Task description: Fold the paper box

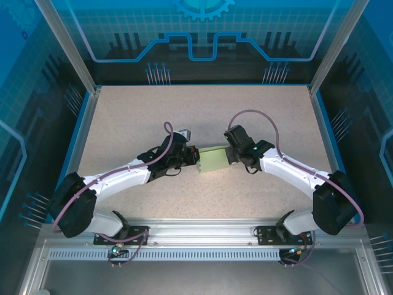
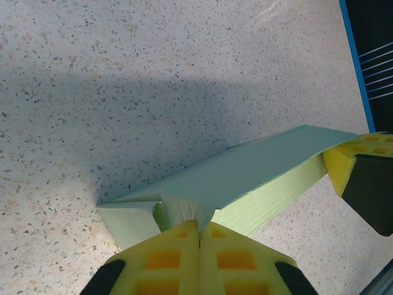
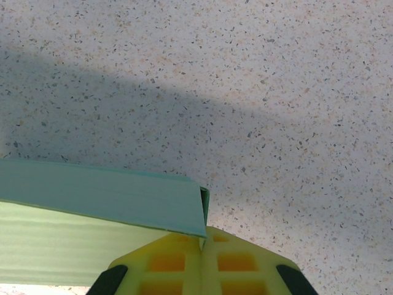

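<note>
Surface: speckled beige table (image 1: 123, 123), blue-rimmed, inside a glazed enclosure with blue printed panels.
Count: one paper box; two grippers; two arms; two purplish cables (image 1: 261, 114), one looped over each arm.
Paper box (image 1: 214, 161) (image 2: 258, 175) (image 3: 92, 203): pale mint green, unprinted, long and low, rectangular. Near the middle of the table, long side running left to right, spanning the gap between both grippers.
Box detail: upper panel a duller mint, side panel a lighter green; small flap jutting out at the left end, seen from the left wrist.
Left gripper (image 1: 195, 161) (image 2: 199, 236): at the box's left end. Yellow pads (image 2: 166, 258) pressed flat together with no gap, a thin whitish paper edge of the box nipped in the seam.
Right gripper (image 1: 228, 155) (image 3: 202, 243): at the box's right end. Clenched the same way, the corner edge of the box caught between its yellow pads; from the left wrist, one pad seen against the box's far end.
Contact with table: cannot tell whether resting or held just above; soft shadow underneath.
Arms: left arm (image 1: 116, 175) and right arm (image 1: 295, 169), white and black, reaching inward from an aluminium rail (image 1: 202, 230) at the near edge.
</note>
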{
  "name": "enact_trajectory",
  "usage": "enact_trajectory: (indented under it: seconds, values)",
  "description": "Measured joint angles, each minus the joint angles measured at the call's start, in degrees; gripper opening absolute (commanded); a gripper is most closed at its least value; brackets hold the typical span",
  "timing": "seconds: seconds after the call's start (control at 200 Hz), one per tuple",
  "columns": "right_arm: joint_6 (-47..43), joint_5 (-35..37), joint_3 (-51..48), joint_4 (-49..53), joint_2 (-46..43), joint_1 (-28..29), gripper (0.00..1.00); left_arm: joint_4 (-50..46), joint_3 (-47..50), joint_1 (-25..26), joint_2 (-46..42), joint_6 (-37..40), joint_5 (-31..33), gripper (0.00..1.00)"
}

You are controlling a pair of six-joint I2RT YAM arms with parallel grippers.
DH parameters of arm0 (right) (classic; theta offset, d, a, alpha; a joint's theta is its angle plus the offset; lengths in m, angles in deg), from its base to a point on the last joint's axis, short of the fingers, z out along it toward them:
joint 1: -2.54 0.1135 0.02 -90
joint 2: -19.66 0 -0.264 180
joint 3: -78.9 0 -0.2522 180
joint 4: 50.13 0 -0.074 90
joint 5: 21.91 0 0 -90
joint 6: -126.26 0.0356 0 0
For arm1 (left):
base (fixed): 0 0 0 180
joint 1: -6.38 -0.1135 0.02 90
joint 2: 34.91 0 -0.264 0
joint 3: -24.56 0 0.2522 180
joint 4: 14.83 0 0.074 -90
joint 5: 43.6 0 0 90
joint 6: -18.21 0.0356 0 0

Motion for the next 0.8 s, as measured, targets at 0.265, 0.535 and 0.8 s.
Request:
enact_trajectory:
  seconds: [0.265,0.535,0.8]
  values:
    - [0.0,0.3,0.0,0.2,0.0,0.0,0.00,2.4,1.4,1.7,0.1,-0.1,3.1,0.02]
    - [-0.2,0.6,-0.2,0.1,-0.1,0.0,0.00,5.3,4.4,4.5,0.1,3.2,7.0,0.05]
    - [-1.5,0.9,-2.6,-2.8,-1.5,0.1,0.00,6.6,5.5,4.9,-0.3,7.1,7.6,0.15]
